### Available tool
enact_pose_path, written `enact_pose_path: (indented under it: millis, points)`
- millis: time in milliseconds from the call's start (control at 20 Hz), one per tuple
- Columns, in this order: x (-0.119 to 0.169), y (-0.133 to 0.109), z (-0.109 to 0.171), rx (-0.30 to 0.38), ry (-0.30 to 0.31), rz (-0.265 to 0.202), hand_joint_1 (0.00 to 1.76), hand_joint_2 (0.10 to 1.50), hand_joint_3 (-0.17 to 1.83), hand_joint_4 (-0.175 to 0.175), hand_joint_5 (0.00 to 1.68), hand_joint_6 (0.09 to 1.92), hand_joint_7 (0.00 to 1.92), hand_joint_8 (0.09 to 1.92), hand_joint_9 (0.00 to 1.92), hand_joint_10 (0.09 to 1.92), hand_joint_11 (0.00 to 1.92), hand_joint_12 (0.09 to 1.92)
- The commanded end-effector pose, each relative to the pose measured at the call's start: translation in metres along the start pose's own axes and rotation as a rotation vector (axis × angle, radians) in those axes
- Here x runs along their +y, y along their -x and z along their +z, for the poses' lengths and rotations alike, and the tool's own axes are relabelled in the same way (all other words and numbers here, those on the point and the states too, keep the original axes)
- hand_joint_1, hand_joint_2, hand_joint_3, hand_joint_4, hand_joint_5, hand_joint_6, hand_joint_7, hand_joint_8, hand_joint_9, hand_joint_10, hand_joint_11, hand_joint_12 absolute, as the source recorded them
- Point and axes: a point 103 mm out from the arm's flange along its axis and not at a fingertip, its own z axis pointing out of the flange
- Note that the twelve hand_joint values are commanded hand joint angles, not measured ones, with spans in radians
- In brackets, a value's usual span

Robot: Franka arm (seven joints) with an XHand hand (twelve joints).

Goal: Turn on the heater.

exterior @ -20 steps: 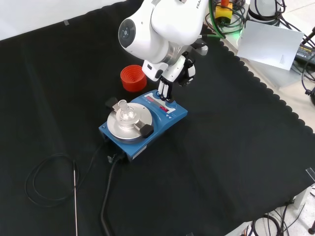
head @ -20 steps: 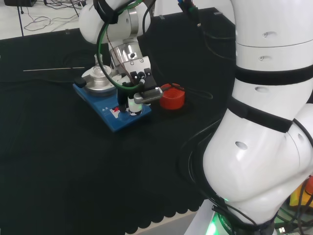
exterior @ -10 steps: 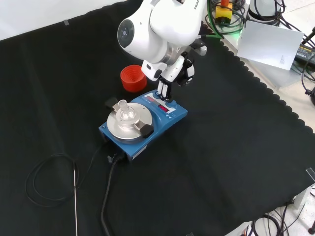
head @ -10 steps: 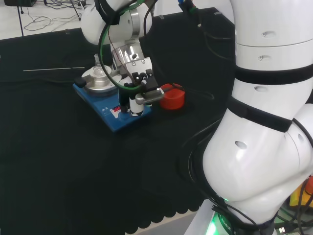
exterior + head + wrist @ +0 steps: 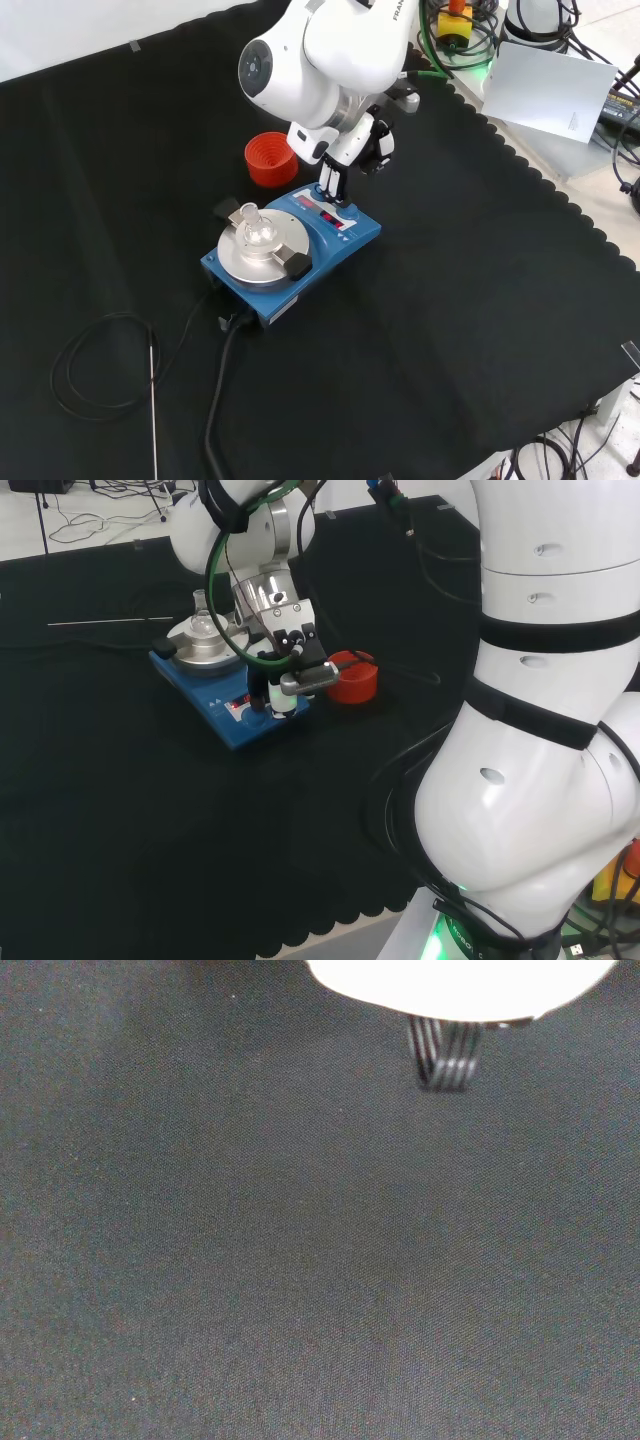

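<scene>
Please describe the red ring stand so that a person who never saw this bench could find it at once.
In the front view, find the blue heater with the round silver plate, in the middle of the black cloth. The red ring stand sits on the cloth just behind it, near the robot hand. It is the only red, ribbed, cup-shaped thing on the cloth.

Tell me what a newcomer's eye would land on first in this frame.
The blue heater at the cloth's middle in the front view stands out, with a round silver plate carrying a small glass flask. The hand points its fingers at a slant down at the heater's control panel. A red ribbed ring stands just behind the heater.
</scene>
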Motion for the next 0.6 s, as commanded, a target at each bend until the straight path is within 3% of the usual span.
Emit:
enact_pose_path:
  millis: [50,600]
  points:
    - [-0.0001,-0.0014,0.0022,-0.007,-0.003,0.004,1.41,0.6,1.12,-0.035,0.24,0.09,1.64,1.63,1.74,1.57,1.42,1.32]
    - [-0.0022,0.0041,0.0022,0.004,0.004,-0.011,1.41,0.6,1.12,-0.035,0.24,0.09,1.64,1.63,1.74,1.57,1.42,1.32]
